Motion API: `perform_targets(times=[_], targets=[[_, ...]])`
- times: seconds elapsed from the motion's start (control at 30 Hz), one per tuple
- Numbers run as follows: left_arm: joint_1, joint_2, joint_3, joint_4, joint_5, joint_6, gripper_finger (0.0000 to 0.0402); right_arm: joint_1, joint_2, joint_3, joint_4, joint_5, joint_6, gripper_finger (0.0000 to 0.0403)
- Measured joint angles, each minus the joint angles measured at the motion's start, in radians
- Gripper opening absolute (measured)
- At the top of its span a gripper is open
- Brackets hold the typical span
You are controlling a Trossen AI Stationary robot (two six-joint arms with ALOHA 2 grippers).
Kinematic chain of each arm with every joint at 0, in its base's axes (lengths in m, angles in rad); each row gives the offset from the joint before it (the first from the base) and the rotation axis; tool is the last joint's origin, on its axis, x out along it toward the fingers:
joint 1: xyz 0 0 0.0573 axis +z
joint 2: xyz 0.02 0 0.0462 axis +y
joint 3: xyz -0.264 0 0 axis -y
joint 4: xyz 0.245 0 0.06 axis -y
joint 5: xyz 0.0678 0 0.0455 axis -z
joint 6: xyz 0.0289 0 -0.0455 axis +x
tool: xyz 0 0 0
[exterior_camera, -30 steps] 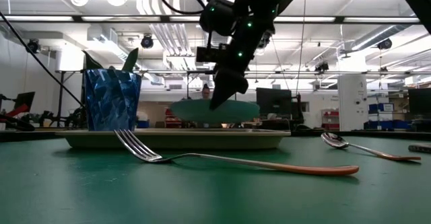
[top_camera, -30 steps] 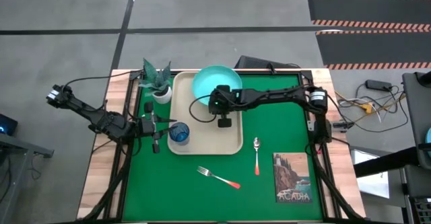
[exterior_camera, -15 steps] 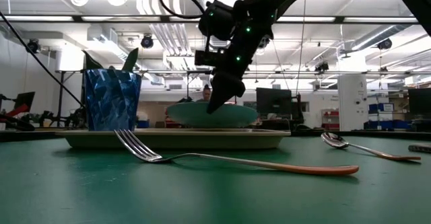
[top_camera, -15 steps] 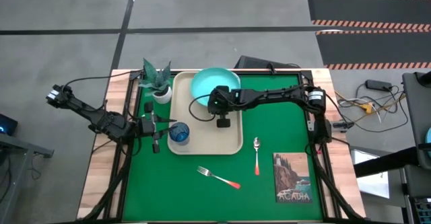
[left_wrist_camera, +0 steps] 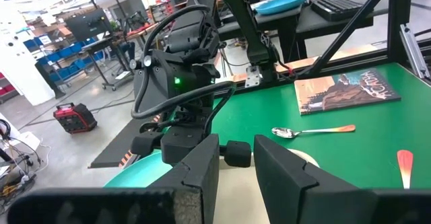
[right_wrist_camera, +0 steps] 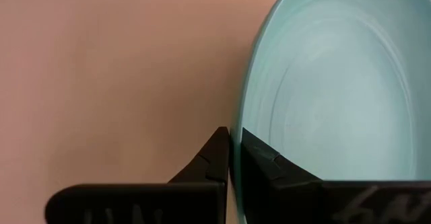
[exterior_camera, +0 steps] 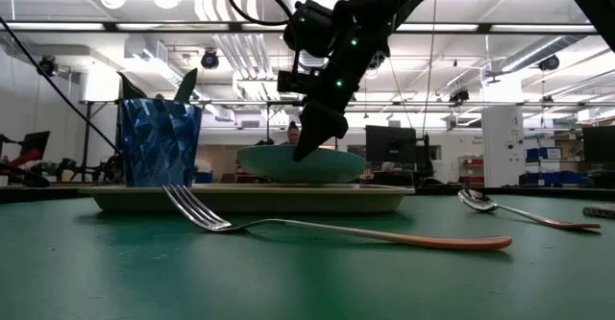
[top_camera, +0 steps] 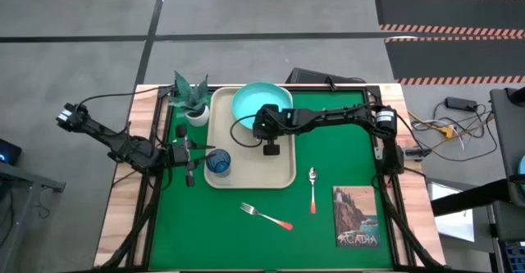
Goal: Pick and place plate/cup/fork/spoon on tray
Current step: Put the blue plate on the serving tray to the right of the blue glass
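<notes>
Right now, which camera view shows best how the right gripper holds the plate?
The right wrist view: the right gripper pinches the plate rim. The high view shows only position, the low view a side silhouette, the left wrist view a sliver.

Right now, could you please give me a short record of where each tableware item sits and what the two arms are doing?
plate: at the tray's far end, rim pinched by the right gripper
cup: on the tray, near-left corner
fork: on the green mat, in front of the tray
spoon: on the mat, right of the tray
left gripper: high above the cup and the tray's left edge, fingers a little apart, empty
</notes>
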State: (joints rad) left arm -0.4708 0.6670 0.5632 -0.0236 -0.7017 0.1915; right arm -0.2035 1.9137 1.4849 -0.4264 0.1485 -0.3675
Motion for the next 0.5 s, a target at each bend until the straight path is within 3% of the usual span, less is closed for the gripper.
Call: perform_targets(times=[0.5], targets=[[0.000,0.000,0.000,0.000,0.000,0.000,0.0080,0.000,0.002,-0.015,0.053,0.000,0.000,0.0009]])
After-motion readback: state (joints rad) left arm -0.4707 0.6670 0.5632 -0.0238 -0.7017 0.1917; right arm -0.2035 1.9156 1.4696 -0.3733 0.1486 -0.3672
